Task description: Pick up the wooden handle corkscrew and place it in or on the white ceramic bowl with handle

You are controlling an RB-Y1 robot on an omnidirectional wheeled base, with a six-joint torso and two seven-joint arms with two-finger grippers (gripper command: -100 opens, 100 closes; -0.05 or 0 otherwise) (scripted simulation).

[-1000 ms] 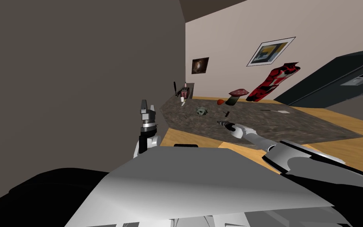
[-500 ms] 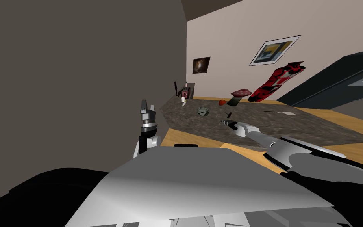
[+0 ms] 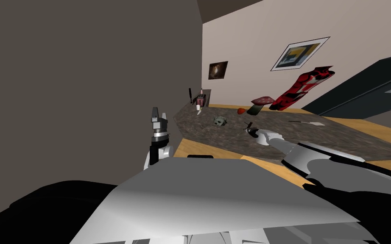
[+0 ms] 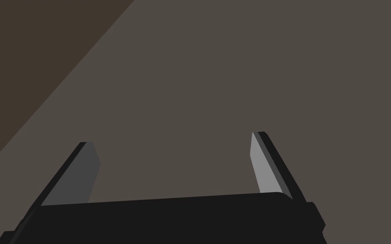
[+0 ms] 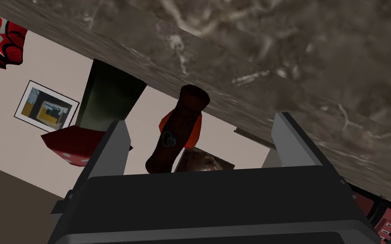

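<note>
Brown corkscrew between right hand's spread fingers, tiny in head view.

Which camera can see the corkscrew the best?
The right wrist view: the corkscrew, with its dark brown handle, stands close between the open fingers of the right gripper. The head view shows the corkscrew as a tiny dark speck on the mottled counter. The left wrist camera faces a plain wall.

Head high, right wrist close, both toward countertop
</note>
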